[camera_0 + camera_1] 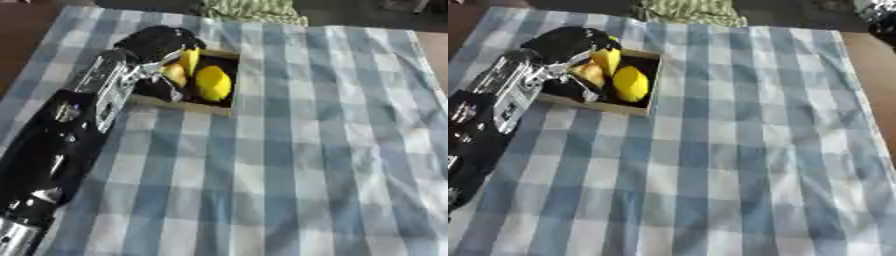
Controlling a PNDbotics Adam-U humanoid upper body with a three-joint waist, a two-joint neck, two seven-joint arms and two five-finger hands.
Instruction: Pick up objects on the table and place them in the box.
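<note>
Across the near part of the bench lies a blue-and-white checked cloth, bare of things on this side. From the lower left corner the robot's left arm runs up and away, black below and silver toward the wrist. Farther back, at the left of the cloth, sits the box, a shallow tray with a light rim and a dark inside. The left hand hangs over the box's far left corner, its black fingers spread open over a yellow curved thing, seemingly a banana, which stands nearly upright inside the box. Just beside it, in the right part of the box, rests a lemon; a smaller orange-yellow fruit lies to its left, partly hidden by the hand. Beyond the cloth's far edge sits a green striped bundle.
</note>
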